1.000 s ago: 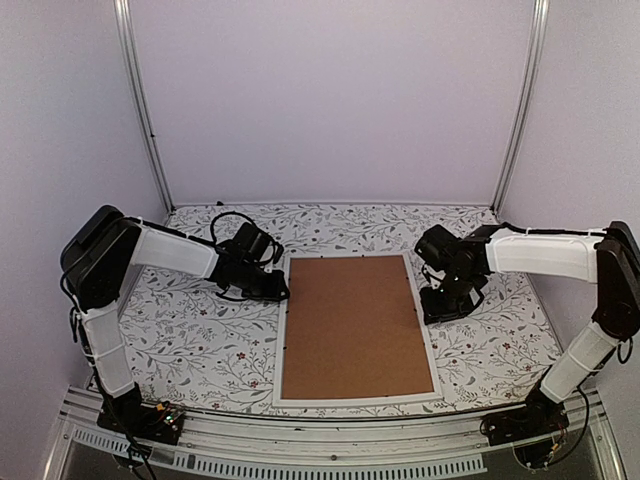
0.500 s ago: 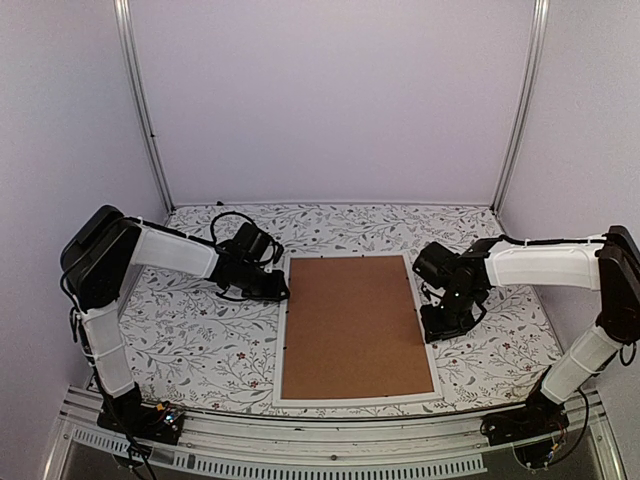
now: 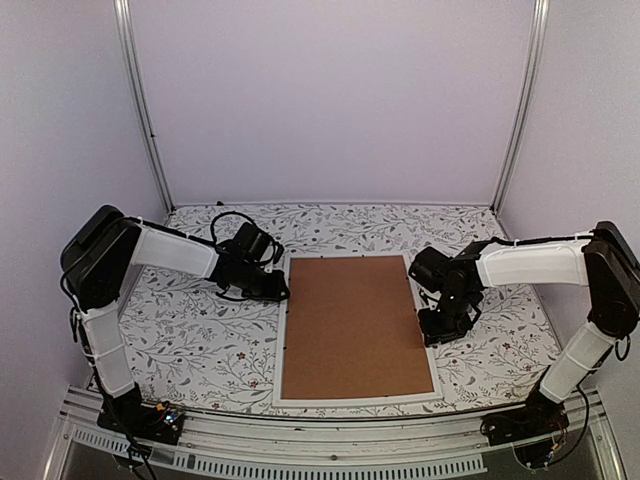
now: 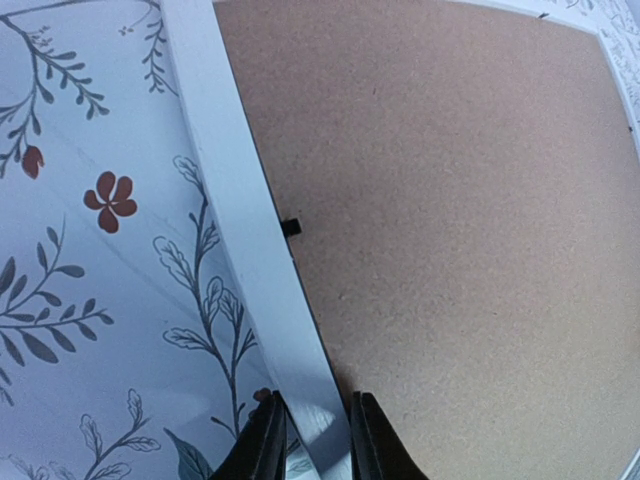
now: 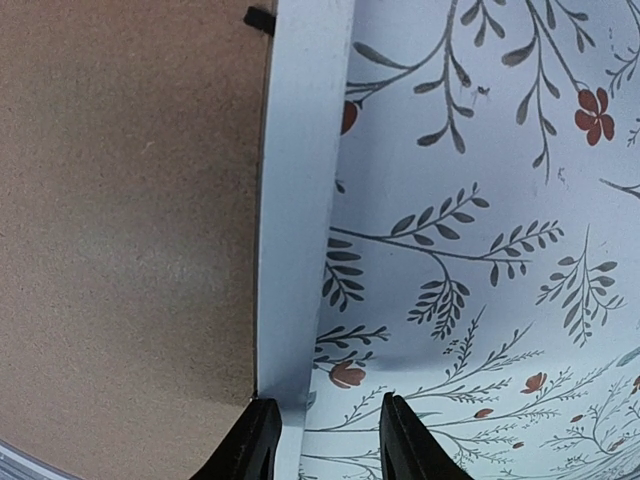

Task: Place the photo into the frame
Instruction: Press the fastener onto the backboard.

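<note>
Frame is laid flat at table centre, back side up, long axis running near-to-far. Opening is filled by brown backing board. Photo is not discernible in any view.

L gripper is set low at the frame's far-L corner. In the wrist view, L gripper is seen w/ fingers on either side of the white rail, both against it: rail is pinched.

R gripper is positioned at the frame's R rail, approx. mid-length. Wrist view: R gripper jaws are held apart. The rail's outer edge lies just inside the L finger, and the rest of the gap is over the floral tablecloth. Nothing is clamped in R gripper.

Small black retaining tabs are noted at the board edge.
</note>
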Tool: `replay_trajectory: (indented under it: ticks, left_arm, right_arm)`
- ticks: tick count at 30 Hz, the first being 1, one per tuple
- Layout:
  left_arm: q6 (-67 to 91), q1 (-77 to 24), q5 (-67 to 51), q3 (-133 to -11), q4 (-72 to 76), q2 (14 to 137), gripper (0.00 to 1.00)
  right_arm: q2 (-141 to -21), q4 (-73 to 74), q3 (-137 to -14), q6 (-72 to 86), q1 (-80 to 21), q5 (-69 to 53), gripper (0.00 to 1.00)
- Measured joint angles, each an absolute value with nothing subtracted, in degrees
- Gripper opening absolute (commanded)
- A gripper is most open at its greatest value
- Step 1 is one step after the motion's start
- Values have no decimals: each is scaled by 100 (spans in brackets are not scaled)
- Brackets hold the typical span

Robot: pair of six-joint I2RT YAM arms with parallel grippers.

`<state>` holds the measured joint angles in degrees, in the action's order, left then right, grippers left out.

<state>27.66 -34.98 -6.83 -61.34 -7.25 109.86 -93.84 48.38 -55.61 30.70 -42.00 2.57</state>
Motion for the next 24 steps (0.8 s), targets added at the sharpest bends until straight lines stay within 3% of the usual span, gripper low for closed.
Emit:
replay_trajectory:
  ticks: [24]
  left_arm:
    - [2764,-3496,-674,-6134,-716,10989,24]
  right_arm:
    - [-9664,5050,-5857,3074,-4318,266,38]
